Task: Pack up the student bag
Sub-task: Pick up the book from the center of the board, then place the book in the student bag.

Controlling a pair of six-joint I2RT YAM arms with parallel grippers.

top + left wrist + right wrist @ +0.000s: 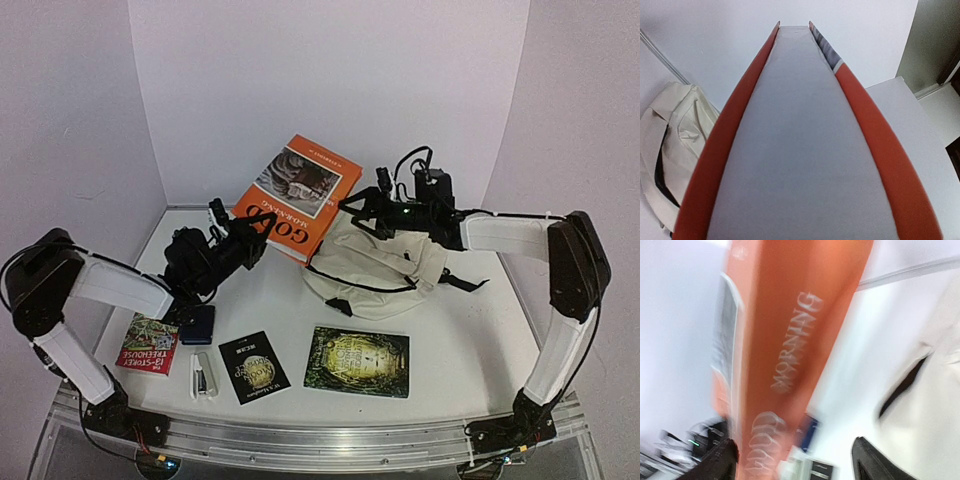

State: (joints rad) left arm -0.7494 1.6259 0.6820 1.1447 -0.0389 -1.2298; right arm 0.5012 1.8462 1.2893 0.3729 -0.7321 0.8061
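Jaws of the left gripper clamp the orange book, tilted up just left of the student bag; the right gripper has its jaws spread wide above that bag, which lies on the desk.

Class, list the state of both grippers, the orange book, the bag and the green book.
left gripper: shut on orange book
right gripper: open, fingers astride the book
orange book: raised, tilted, closed
student bag: lying on table, zip partly open
green book: flat on table, closed
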